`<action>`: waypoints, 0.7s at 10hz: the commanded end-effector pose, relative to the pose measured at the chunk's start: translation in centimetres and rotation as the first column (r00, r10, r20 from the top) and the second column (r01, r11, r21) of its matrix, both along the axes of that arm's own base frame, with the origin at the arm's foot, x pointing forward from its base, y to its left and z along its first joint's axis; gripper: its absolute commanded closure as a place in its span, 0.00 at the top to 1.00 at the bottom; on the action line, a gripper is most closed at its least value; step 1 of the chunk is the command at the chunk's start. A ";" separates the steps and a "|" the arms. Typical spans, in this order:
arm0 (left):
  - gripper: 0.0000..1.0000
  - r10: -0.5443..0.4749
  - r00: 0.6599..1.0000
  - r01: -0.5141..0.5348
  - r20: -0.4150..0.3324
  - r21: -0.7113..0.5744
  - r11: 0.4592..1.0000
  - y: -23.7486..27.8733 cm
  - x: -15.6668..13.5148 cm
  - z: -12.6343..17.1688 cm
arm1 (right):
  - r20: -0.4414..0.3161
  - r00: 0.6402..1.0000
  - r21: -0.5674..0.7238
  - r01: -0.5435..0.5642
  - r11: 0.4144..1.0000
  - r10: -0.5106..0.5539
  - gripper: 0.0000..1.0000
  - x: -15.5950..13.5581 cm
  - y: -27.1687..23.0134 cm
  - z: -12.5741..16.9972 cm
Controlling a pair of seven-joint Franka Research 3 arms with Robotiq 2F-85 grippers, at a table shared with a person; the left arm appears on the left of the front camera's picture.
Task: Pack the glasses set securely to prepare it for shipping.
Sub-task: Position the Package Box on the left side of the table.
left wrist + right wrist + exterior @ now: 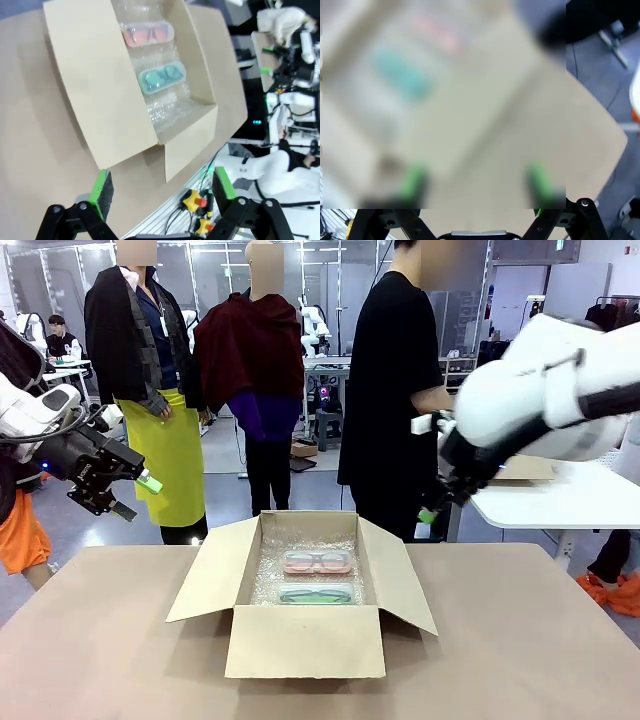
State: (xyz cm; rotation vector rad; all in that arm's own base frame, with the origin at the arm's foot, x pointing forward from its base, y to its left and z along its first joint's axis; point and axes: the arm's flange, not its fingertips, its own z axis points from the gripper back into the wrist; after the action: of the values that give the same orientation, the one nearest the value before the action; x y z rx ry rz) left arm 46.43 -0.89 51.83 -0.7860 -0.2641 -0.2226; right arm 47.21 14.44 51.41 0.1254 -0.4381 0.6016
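Two clear glasses packs lie side by side on bubble wrap (pixel 268 585) inside an open cardboard box (pixel 305 640) at the middle of the table (pixel 520 640) in the front view. The pink-red pack (pixel 318 562) lies toward twelve o'clock and the teal-green pack (pixel 316 594) just beside it toward six. The left gripper (pixel 138 497) hangs in the air at ten o'clock of the box, fingers parted. The right gripper (pixel 432 510) hangs at two o'clock, clear of the box. A person (pixel 390 390) in black stands beyond the table.

From the left wrist, the jaws stand wide with nothing between them. The box fills twelve o'clock, with the pink-red pack (pixel 147 34) above the teal-green pack (pixel 161 79).

The right wrist view is heavily blurred. Its green pads (pixel 412 182) stand wide apart and empty, with a teal smear at ten o'clock and a pink one at eleven.
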 end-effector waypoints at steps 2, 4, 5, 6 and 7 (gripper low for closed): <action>1.00 -0.008 1.000 0.009 0.016 -0.091 0.996 1.6 2.5 -1.7 | -0.002 0.971 -0.017 0.237 0.971 -0.237 1.00 -4.4 -4.5 -0.3; 1.00 0.000 1.000 0.003 0.026 -0.112 0.994 2.0 3.5 -3.2 | -0.010 0.943 -0.012 0.333 0.943 -0.333 1.00 -5.7 -6.4 0.1; 1.00 0.044 0.998 -0.047 -0.048 -0.065 0.997 2.2 3.6 -3.0 | -0.012 0.977 -0.001 0.215 0.977 -0.215 1.00 -4.0 -6.1 -0.4; 1.00 0.021 1.000 -0.020 0.012 -0.083 0.996 2.0 2.8 -3.2 | -0.012 0.977 -0.001 0.215 0.977 -0.215 1.00 -4.0 -6.1 -0.4; 1.00 0.021 1.000 -0.020 0.012 -0.083 0.996 2.0 2.8 -3.2 | -0.012 0.977 -0.001 0.215 0.977 -0.215 1.00 -4.0 -6.1 -0.4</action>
State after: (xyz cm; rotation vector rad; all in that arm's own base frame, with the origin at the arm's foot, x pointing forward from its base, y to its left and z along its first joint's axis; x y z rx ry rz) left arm 49.66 1.04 47.99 -0.8561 -0.2805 -0.1874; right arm 42.61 8.28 50.86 0.0731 -0.4276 0.3593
